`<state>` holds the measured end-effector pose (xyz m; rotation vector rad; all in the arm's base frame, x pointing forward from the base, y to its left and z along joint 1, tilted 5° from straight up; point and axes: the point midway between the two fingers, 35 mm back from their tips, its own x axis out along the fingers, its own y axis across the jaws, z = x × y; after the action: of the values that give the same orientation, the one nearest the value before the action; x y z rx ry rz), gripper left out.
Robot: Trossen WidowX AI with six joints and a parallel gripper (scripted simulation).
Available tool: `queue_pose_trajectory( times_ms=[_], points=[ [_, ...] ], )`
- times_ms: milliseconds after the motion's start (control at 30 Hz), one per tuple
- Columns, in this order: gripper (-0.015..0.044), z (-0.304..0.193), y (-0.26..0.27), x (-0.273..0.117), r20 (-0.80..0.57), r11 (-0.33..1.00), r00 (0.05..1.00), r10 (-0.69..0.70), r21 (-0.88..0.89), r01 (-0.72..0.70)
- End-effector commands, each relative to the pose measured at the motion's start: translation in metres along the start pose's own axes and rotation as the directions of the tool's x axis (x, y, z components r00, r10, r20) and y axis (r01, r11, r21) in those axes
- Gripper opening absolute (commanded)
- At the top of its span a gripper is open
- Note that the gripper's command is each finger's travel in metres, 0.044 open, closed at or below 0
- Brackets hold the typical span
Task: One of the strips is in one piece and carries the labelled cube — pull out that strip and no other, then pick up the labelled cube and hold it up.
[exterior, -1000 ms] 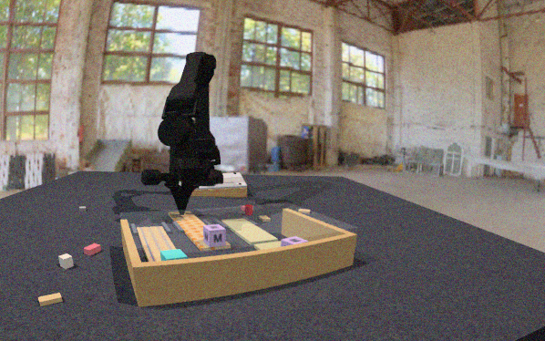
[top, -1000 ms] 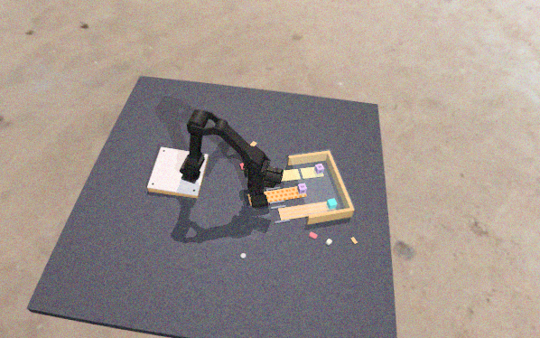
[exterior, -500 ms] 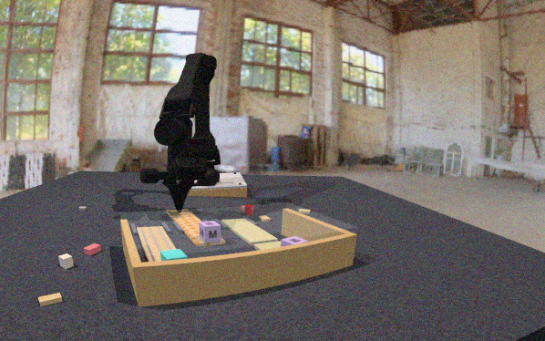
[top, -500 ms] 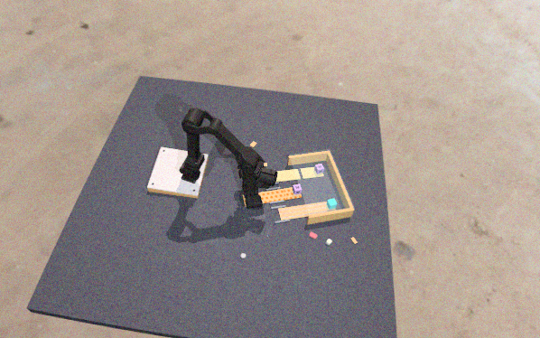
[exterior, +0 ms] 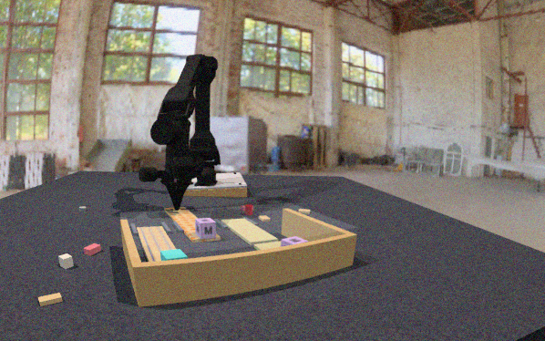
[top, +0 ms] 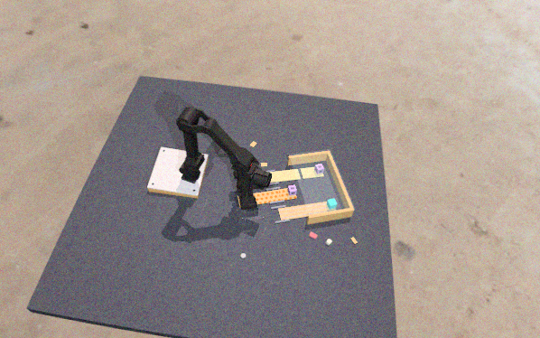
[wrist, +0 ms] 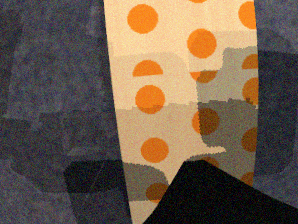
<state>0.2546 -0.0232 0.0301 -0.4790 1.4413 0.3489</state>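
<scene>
One closed gripper [top: 249,207] [exterior: 177,209] meets the dotted strip [top: 276,196] [exterior: 186,222] [wrist: 150,120], apparently pressing its far end.

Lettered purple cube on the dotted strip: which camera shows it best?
Exterior: the purple cube stands large there, its M readable. Top shows it small, on the dotted strip's end, letter unreadable. Wrist shows dotted strip but no cube.
</scene>
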Motion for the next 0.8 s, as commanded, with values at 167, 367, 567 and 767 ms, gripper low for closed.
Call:
queue_pose_trajectory(
  times_ms=[167, 367, 567, 767],
  points=[
    [0.0000, -0.019, 0.003, 0.004, -0.022, 1.000, 1.000, 0.012, -0.001, -0.012],
    [0.0000, -0.028, 0.003, 0.004, -0.023, 1.000, 1.000, 0.012, -0.001, -0.012],
    [0.0000, -0.033, 0.003, 0.004, -0.023, 1.000, 1.000, 0.012, -0.001, -0.012],
    [0.0000, -0.023, -0.001, -0.042, -0.022, 1.000, 1.000, 0.011, -0.001, -0.011]
  ],
)
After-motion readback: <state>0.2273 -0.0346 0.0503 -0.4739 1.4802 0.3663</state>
